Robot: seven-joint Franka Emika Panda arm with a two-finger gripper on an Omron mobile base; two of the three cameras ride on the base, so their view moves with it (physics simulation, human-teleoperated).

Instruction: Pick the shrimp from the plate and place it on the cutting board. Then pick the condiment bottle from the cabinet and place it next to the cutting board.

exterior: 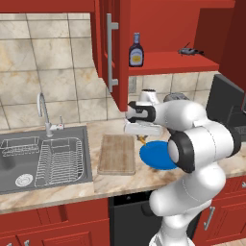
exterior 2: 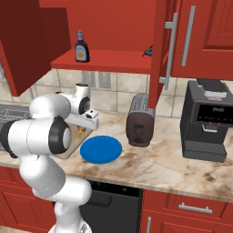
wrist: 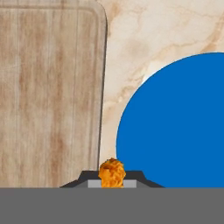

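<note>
My gripper point(wrist: 112, 183) is shut on the shrimp point(wrist: 112, 172), a small orange lump between the fingertips. It hangs over the bare counter strip between the cutting board point(wrist: 48, 87) and the blue plate point(wrist: 179, 122). From the left base view the shrimp point(exterior: 142, 140) sits under the hand, just right of the wooden cutting board point(exterior: 116, 153) and above the plate's point(exterior: 154, 157) left rim. The plate point(exterior 2: 101, 149) carries nothing. The condiment bottle point(exterior: 136, 50) stands upright on the shelf of the open red cabinet point(exterior: 168, 62), also seen as the bottle point(exterior 2: 81, 47).
A sink point(exterior: 19, 144) with a metal dish rack point(exterior: 60, 161) and faucet point(exterior: 43, 113) lies left of the board. A toaster point(exterior 2: 140, 126) and a coffee machine point(exterior 2: 207, 120) stand right of the plate. The open cabinet door point(exterior: 113, 48) hangs above the board.
</note>
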